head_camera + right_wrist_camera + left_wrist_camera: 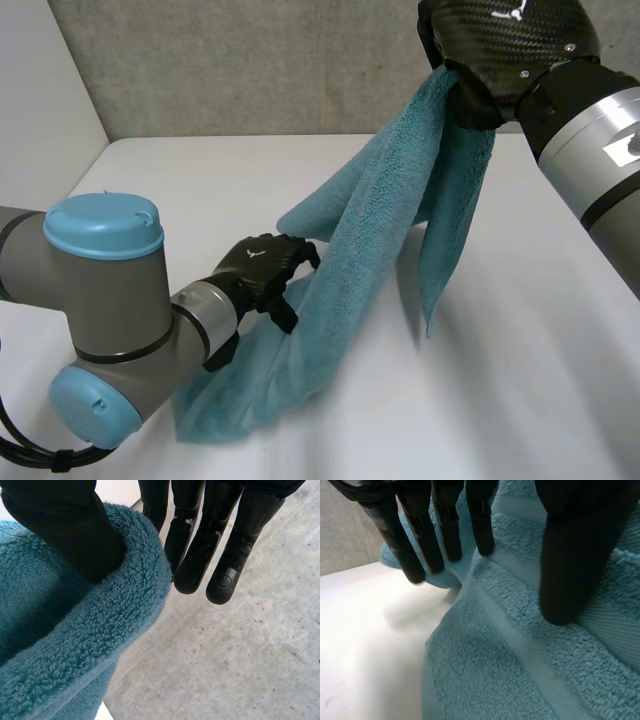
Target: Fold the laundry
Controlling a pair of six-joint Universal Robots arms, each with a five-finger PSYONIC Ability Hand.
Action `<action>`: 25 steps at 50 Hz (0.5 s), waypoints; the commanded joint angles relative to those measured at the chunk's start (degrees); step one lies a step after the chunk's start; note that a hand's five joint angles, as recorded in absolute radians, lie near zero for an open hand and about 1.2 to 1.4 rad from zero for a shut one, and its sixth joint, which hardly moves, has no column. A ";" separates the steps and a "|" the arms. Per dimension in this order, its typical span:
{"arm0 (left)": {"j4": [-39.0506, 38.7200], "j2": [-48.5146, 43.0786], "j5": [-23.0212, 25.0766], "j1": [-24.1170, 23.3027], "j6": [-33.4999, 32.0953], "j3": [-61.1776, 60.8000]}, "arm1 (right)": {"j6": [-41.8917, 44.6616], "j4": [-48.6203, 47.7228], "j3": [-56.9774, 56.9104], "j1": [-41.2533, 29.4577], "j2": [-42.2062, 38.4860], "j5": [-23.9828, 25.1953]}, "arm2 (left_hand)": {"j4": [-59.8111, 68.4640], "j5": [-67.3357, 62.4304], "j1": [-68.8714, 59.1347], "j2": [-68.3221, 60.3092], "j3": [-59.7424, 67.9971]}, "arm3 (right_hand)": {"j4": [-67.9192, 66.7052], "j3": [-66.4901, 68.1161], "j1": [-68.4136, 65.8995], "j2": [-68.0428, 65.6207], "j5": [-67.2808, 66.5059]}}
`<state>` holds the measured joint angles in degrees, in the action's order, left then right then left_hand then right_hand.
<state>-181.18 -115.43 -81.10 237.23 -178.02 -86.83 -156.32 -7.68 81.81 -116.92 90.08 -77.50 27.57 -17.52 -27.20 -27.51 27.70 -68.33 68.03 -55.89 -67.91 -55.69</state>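
towel [368,235], long axis diagonal, upward right

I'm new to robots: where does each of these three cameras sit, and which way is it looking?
Head view: between and behind the arms, looking down at the white table; both arms, the left hand and the right hand show.
Left wrist view: on the left wrist, looking along the palm at the teal towel; its fingers and thumb show.
Right wrist view: on the right wrist, facing the grey wall; its thumb presses the towel.
Shared: all three show the towel, pinched by the right hand.
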 commanded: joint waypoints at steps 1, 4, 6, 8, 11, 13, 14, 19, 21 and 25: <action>-0.49 -3.05 2.97 -0.80 1.10 2.28 | 0.32 0.56 0.80 -0.68 1.85 0.15 | -4.40 4.36 4.03 4.34 -4.53 | -11.67 11.97 -24.11 -12.09 -14.31; -0.49 -4.54 5.43 -1.77 2.51 2.90 | 0.40 0.56 0.98 -0.77 2.03 0.15 | -4.23 4.19 3.87 4.17 -4.37 | -11.67 11.97 -24.11 -12.09 -14.31; -0.49 -5.15 6.84 -2.12 3.65 3.07 | 0.49 0.48 0.89 -0.85 1.94 0.15 | -3.56 3.52 3.19 3.50 -3.69 | -11.67 11.97 -24.11 -12.09 -14.31; -0.49 -6.03 10.16 -2.64 6.19 3.16 | 0.49 0.48 0.89 -0.94 1.85 0.15 | -1.89 1.85 1.52 1.83 -2.02 | -11.67 11.97 -24.11 -12.09 -14.31; -0.49 -6.82 14.46 -2.73 8.47 3.25 | 0.58 0.39 0.89 -0.94 1.41 0.06 | 0.30 -0.34 -0.67 -0.36 0.17 | -11.67 11.97 -24.11 -12.09 -14.31; -0.49 -7.26 15.96 -2.73 9.27 3.34 | 0.67 0.30 0.89 -0.94 1.41 0.15 | 4.14 -4.18 -4.51 -4.20 4.01 | -11.67 11.97 -24.11 -12.09 -14.31; -0.49 -7.53 16.76 -2.73 10.14 3.51 | 0.76 0.30 0.89 -0.85 1.32 0.15 | 12.67 -12.71 -13.04 -12.73 12.54 | -11.67 11.97 -24.11 -12.09 -14.31; -0.84 -7.97 15.63 -2.38 12.51 4.91 | 0.93 0.12 1.07 -0.85 0.71 0.06 | 52.35 -52.39 -52.71 -52.41 52.21 | -11.67 11.97 -24.11 -12.09 -14.31; -0.92 -7.79 14.23 -1.95 13.66 5.35 | 0.93 0.21 1.07 -0.77 0.10 -0.02 | 52.43 -52.48 -52.80 -52.49 52.30 | -11.67 11.97 -24.11 -12.09 -14.31; -0.92 -6.74 9.56 -0.62 14.81 5.54 | 1.72 0.65 1.07 -0.06 -1.66 -0.02 | 52.43 -52.48 -52.80 -52.49 52.30 | -11.67 11.97 -24.11 -12.09 -14.31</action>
<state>-181.98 -123.21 -65.84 234.99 -165.27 -82.02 -155.39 -7.46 82.82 -117.70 90.54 -77.45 68.16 -55.40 -66.88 -68.36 68.03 -68.34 68.03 -55.89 -67.91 -55.69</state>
